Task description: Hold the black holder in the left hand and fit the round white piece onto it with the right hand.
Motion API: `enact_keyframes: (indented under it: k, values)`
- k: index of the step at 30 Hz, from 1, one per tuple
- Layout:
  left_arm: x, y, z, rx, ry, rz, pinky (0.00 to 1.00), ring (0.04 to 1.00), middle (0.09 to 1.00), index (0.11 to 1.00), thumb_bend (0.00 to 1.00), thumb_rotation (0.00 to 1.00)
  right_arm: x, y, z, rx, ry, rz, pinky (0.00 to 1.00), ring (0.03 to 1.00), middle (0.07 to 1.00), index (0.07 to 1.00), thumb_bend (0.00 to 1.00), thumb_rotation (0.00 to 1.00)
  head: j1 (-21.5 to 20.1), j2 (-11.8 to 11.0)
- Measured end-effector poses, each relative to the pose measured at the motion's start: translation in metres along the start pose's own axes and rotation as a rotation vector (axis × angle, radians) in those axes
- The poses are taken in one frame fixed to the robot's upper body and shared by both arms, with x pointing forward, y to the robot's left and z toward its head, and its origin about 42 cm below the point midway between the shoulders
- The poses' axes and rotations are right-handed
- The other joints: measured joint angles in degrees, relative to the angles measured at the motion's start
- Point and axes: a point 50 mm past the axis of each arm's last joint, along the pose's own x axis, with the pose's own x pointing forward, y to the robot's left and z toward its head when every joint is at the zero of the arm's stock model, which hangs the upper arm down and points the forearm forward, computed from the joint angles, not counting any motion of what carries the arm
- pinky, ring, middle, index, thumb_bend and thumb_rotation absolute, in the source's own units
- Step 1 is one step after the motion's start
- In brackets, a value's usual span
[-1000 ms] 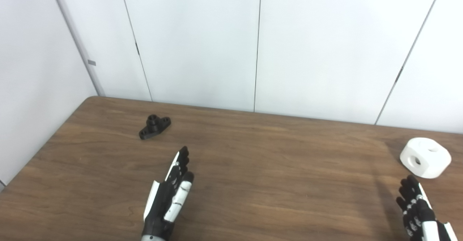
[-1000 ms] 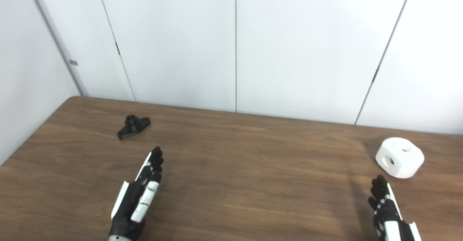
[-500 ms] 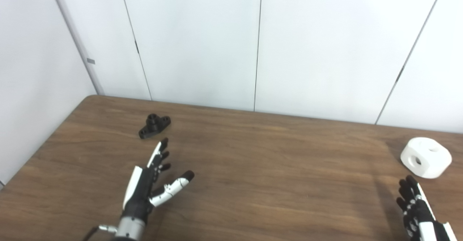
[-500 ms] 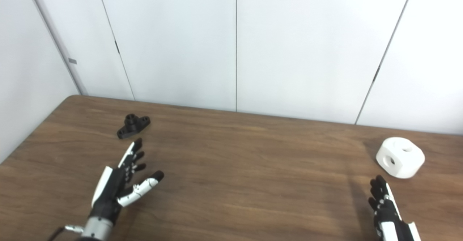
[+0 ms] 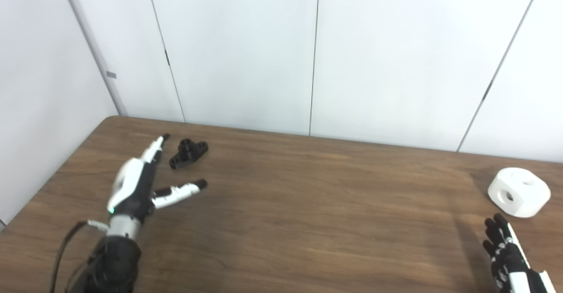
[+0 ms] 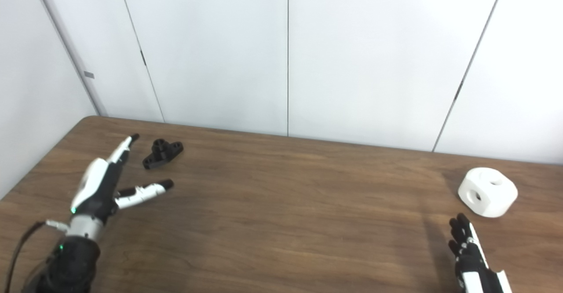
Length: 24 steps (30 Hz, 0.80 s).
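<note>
The black holder [image 5: 188, 153], a small flanged part with a raised hub, lies flat on the brown table at the far left. My left hand [image 5: 138, 183] is open just left of and in front of it, fingers stretched past its left side and thumb spread out in front; it does not touch the holder. The round white piece [image 5: 518, 191], a chunky block with holes, rests at the far right. My right hand [image 5: 506, 255] is open at the bottom right corner, fingers straight, a short way in front of the white piece.
The wooden table [image 5: 308, 205] runs up to white wall panels [image 5: 308, 51] behind it. Its left edge lies close to my left arm [image 5: 110, 262].
My left hand has swung left and forward, from the table's near middle to beside the black holder, with the thumb spreading wide. The right hand has barely moved.
</note>
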Motion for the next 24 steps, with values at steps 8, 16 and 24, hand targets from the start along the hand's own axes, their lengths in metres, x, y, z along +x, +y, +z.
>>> enact_keyframes:
  k: [8,16,24]
  values:
    - [0.031,0.006,-0.004,0.159,-0.01,0.037,1.0,1.0,1.0,0.953,1.0,0.56,0.0,0.0,0.0,0.001,-0.001,0.0,1.0,1.0,0.97,0.981,0.63,0.93,0.26,0.35]
    - [0.05,0.006,-0.017,0.228,0.053,0.028,1.0,1.0,0.992,0.821,0.99,0.53,-0.001,0.0,0.0,0.001,0.0,-0.001,1.0,1.0,0.968,0.977,0.64,0.92,0.26,0.62]
    - [0.066,-0.005,-0.019,0.267,0.085,0.002,1.0,1.0,0.973,0.76,0.97,0.53,-0.002,0.0,0.001,0.001,-0.002,-0.001,1.0,1.0,0.968,0.979,0.64,0.92,0.18,0.88]
